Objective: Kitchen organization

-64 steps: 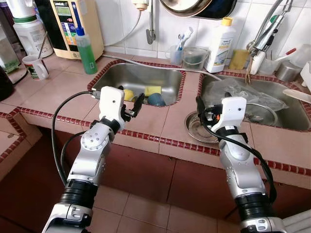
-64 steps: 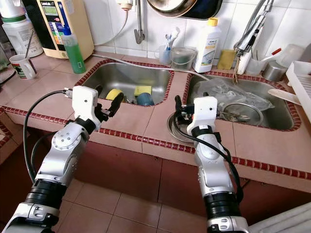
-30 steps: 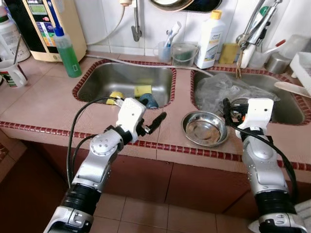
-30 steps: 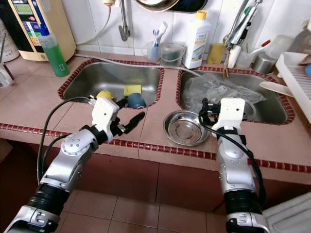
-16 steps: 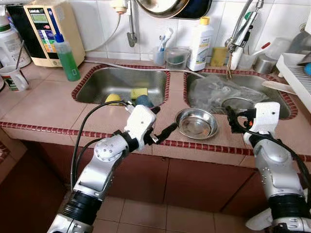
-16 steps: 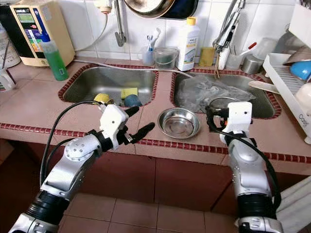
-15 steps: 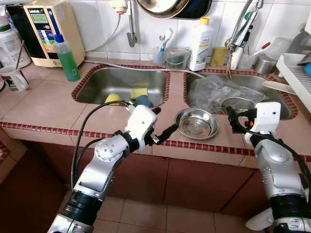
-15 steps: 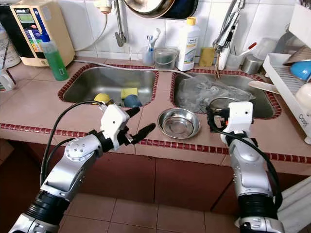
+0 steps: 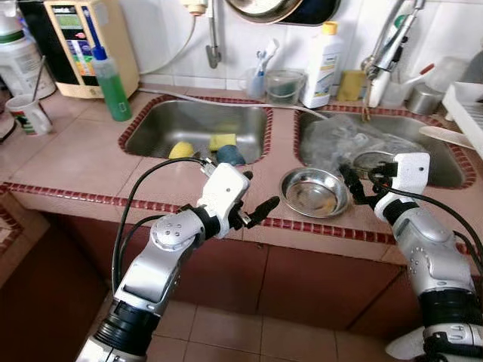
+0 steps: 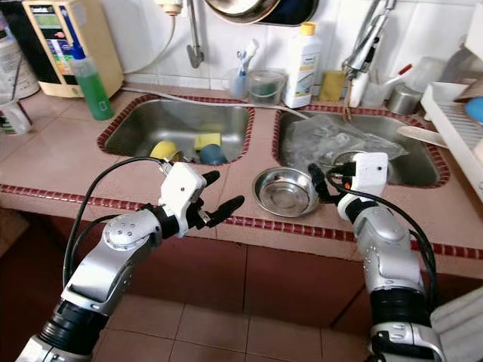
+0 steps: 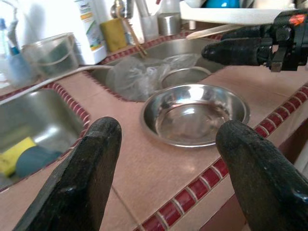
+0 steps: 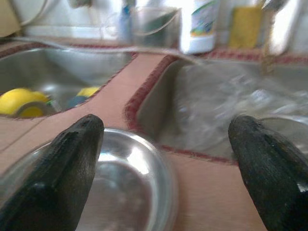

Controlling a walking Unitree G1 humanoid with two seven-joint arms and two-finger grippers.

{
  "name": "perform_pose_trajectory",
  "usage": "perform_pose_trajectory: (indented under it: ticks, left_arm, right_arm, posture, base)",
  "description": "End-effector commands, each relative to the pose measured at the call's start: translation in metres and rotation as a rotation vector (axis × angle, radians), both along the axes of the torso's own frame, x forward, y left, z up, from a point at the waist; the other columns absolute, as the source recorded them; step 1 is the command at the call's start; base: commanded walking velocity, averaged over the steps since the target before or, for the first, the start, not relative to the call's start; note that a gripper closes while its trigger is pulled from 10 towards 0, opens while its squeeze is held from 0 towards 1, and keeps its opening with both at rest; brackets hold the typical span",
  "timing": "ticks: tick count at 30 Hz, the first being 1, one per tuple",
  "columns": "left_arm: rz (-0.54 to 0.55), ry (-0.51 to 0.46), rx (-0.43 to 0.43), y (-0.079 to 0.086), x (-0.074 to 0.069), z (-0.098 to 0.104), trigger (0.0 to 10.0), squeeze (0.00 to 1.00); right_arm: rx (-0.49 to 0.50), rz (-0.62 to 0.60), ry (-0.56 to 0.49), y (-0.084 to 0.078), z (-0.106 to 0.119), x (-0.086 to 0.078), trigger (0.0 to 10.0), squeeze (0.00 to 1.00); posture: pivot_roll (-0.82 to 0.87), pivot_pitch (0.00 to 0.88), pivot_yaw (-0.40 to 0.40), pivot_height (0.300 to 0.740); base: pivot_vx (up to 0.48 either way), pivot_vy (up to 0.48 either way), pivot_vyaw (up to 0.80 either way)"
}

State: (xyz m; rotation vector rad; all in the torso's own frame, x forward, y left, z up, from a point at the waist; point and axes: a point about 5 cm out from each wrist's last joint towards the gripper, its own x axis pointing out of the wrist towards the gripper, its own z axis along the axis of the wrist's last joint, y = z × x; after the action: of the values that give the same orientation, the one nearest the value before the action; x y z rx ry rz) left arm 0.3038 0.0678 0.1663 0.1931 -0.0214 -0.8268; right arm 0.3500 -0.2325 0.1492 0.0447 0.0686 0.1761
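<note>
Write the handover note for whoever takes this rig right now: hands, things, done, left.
Left hand: open, empty, over the counter edge, left of the steel bowl.
Right hand: open, empty, at the bowl's right rim.
Bowl: upright and empty on the counter strip between the two sinks.
Left sink: sponges inside. Right sink: clear plastic bag and another metal bowl.
Done: nothing is held.
Left: probably grasp the bowl and put it away.

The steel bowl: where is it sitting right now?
The steel bowl sits on the tiled counter strip between the two sinks, near the front edge, with the left gripper and right gripper on either side.
</note>
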Motion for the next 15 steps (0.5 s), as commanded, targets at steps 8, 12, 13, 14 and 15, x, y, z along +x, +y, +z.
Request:
perform_pose_trajectory:
  ticks: [8, 12, 13, 14, 15]
  left_arm:
    - [0.010, 0.001, -0.016, -0.003, -0.007, 0.007, 10.0, 0.00]
    - [0.014, 0.004, -0.017, -0.003, -0.008, 0.007, 10.0, 0.00]
    - [0.020, 0.007, -0.017, -0.003, -0.009, 0.007, 10.0, 0.00]
    - [0.022, 0.009, -0.018, -0.003, -0.009, 0.007, 10.0, 0.00]
    - [0.022, 0.013, -0.020, -0.002, -0.009, 0.007, 10.0, 0.00]
  right_arm:
    - [0.018, -0.011, 0.133, -0.010, -0.019, 0.005, 10.0, 0.00]
    - [0.029, -0.009, 0.140, -0.010, -0.020, 0.006, 10.0, 0.00]
    - [0.038, -0.009, 0.158, -0.009, -0.024, 0.006, 10.0, 0.00]
    - [0.042, -0.009, 0.168, -0.009, -0.026, 0.006, 10.0, 0.00]
    - [0.046, -0.015, 0.175, -0.009, -0.028, 0.006, 10.0, 0.00]
  posture:
    - [-0.05, 0.019, 0.018, 0.740]
    - [-0.05, 0.021, 0.017, 0.740]
    - [-0.05, 0.022, 0.018, 0.740]
    - [-0.05, 0.022, 0.018, 0.740]
    - [-0.05, 0.024, 0.019, 0.740]
  base:
    - [0.000, 0.000, 0.00]
    - [0.000, 0.000, 0.00]
    - [0.000, 0.000, 0.00]
    - [0.000, 0.000, 0.00]
    - [0.000, 0.000, 0.00]
